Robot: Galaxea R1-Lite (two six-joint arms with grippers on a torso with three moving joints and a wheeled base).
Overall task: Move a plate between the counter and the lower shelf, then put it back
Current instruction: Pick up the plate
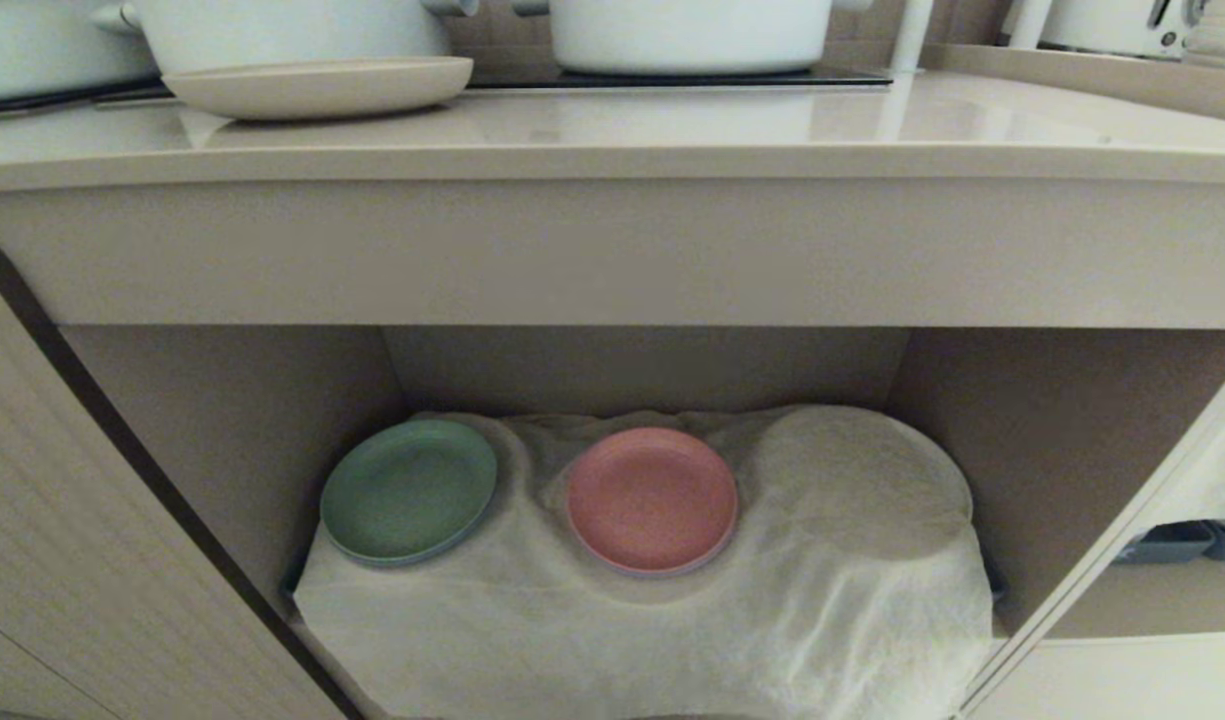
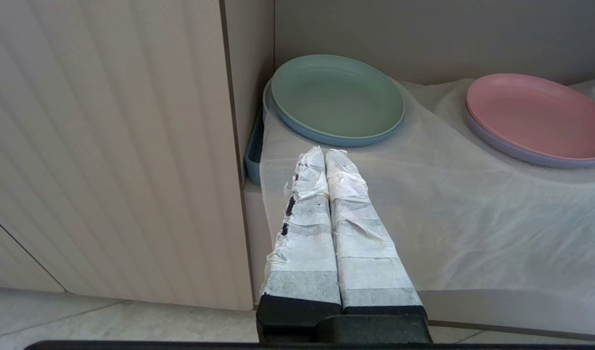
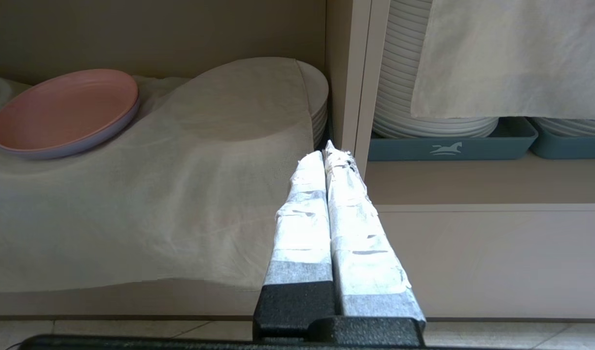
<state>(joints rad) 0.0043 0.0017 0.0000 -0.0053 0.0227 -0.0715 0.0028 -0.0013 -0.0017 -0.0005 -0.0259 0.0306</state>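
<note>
From the head camera I see the small round cream matte plate (image 1: 317, 85) sitting on the long beige desk (image 1: 612, 150) near its front edge, toward the left end, just in front of a white pot (image 1: 292, 30) on the black hob panel (image 1: 672, 78); neither arm shows here. Below, the beige lower shelf (image 1: 222, 420) holds a white gauzy cloth (image 1: 672, 620) with a small round green plate (image 1: 409, 490) at its left and a small round pink plate (image 1: 652, 498) in the middle, while the right side is a covered round hump. In the left wrist camera my left end effector (image 2: 325, 153) is fully closed and empty, its taped fingers (image 2: 307, 233) pressed together, pointing at the shelf's left front corner just short of the green plate. In the right wrist camera my right end effector (image 3: 329, 149) is likewise closed on nothing, aimed at the divider (image 3: 348, 73) beside the covered stack, with white dinner plates (image 3: 423, 121) in a grey-blue tray (image 3: 448, 148) beyond. I judge the cream plate light, stiff and somewhat slick, breakable if dropped; I would pinch its raised rim at the side overhanging nearest the desk's front edge.
</note>
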